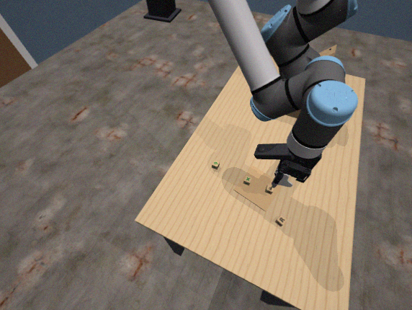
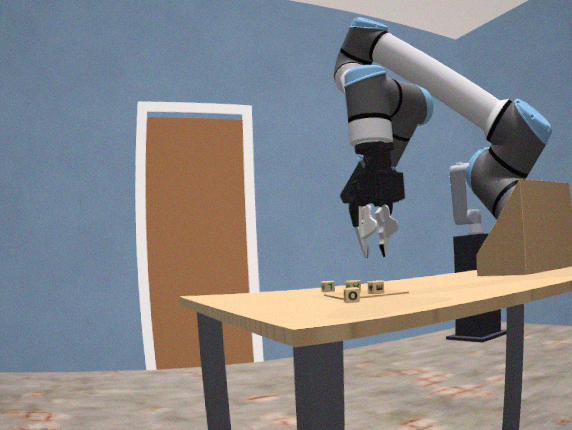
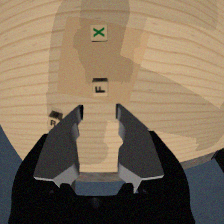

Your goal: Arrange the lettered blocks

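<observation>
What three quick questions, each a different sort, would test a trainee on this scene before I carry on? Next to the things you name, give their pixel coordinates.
1. True or false: the gripper (image 1: pixel 281 184) (image 2: pixel 375 256) (image 3: pixel 99 105) is open with nothing between its fingers.
2. Which block is off the mat (image 1: pixel 256 196) (image 2: pixel 397 293) (image 3: pixel 75 60): a) X; b) F; c) R (image 1: pixel 280 220) (image 2: pixel 352 295) (image 3: pixel 55 120)?
3. Fill in: the top letter of the X block (image 1: pixel 247 180) (image 2: pixel 353 284) (image 3: pixel 98 33) is coloured ____.

Key: 1 true; 2 c; 3 green

In the top view, the green-X block (image 1: pixel 247 180) (image 2: pixel 353 284) (image 3: pixel 99 33) and black-F block (image 1: pixel 269 189) (image 2: pixel 376 287) (image 3: pixel 100 87) lie apart on the tan mat (image 1: pixel 256 197) (image 2: pixel 395 293) (image 3: pixel 72 65); off it, R block (image 1: pixel 279 220) (image 2: pixel 352 295) (image 3: pixel 55 120) lower right, green-marked block (image 1: pixel 215 165) (image 2: pixel 328 286) left.
</observation>
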Motion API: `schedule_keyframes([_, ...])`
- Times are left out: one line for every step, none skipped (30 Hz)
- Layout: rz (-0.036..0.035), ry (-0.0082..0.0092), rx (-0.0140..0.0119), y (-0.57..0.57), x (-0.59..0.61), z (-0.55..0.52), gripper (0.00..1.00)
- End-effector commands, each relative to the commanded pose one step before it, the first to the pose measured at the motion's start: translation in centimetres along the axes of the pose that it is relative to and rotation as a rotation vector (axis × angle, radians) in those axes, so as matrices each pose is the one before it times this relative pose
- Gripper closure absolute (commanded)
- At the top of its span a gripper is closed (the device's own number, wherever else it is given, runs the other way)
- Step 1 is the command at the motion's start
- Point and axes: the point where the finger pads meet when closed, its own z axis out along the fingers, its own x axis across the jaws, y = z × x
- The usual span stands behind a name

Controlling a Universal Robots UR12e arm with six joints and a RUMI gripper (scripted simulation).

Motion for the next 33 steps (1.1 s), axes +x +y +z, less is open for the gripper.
schedule_keyframes([0.00096,0.00305,0.00016,0.009,-0.045,-1.534,0.75])
schedule_keyframes([0.0,0.0,0.0,0.0,0.0,-0.146,0.75])
schedule_keyframes([0.0,0.0,0.0,0.0,0.0,-0.096,0.75])
schedule_keyframes([0.0,0.0,0.0,0.0,0.0,-0.053,0.75])
schedule_keyframes([0.0,0.0,0.0,0.0,0.0,-0.021,0.75])
schedule_keyframes([0.0,0.0,0.0,0.0,0.0,-0.003,0.75])
schedule_keyframes([0.0,0.0,0.0,0.0,0.0,0.0,0.0])
schedule_keyframes([0.0,0.0,0.0,0.0,0.0,0.0,0.0])
schedule_keyframes([0.0,0.0,0.0,0.0,0.0,0.0,0.0])
schedule_keyframes([0.0,0.0,0.0,0.0,0.0,0.0,0.0])
schedule_keyframes([0.0,0.0,0.0,0.0,0.0,0.0,0.0])
schedule_keyframes([0.0,0.0,0.0,0.0,0.0,0.0,0.0])
schedule_keyframes([0.0,0.0,0.0,0.0,0.0,0.0,0.0])
schedule_keyframes([0.0,0.0,0.0,0.0,0.0,0.0,0.0])
schedule_keyframes([0.0,0.0,0.0,0.0,0.0,0.0,0.0])
schedule_keyframes([0.0,0.0,0.0,0.0,0.0,0.0,0.0])
schedule_keyframes([0.0,0.0,0.0,0.0,0.0,0.0,0.0])
schedule_keyframes([0.0,0.0,0.0,0.0,0.0,0.0,0.0])
schedule_keyframes([0.0,0.0,0.0,0.0,0.0,0.0,0.0])
schedule_keyframes([0.0,0.0,0.0,0.0,0.0,0.0,0.0])
schedule_keyframes([0.0,0.0,0.0,0.0,0.0,0.0,0.0])
schedule_keyframes([0.0,0.0,0.0,0.0,0.0,0.0,0.0])
schedule_keyframes([0.0,0.0,0.0,0.0,0.0,0.0,0.0])
schedule_keyframes([0.0,0.0,0.0,0.0,0.0,0.0,0.0])
schedule_keyframes([0.0,0.0,0.0,0.0,0.0,0.0,0.0])
schedule_keyframes([0.0,0.0,0.0,0.0,0.0,0.0,0.0])
schedule_keyframes([0.00003,0.0,0.0,0.0,0.0,0.0,0.0])
schedule_keyframes([0.00023,0.0,0.0,0.0,-0.001,0.0,0.0])
schedule_keyframes([0.00061,0.0,0.0,0.001,-0.003,0.0,0.0])
schedule_keyframes([0.00116,0.0,0.0,0.002,-0.005,0.0,0.0])
schedule_keyframes([0.00186,0.0,0.0,0.004,-0.008,0.001,0.0])
schedule_keyframes([0.0,0.0,0.0,0.0,0.0,0.0,0.0])
schedule_keyframes([0.0,0.0,0.0,0.0,0.0,0.0,0.0])
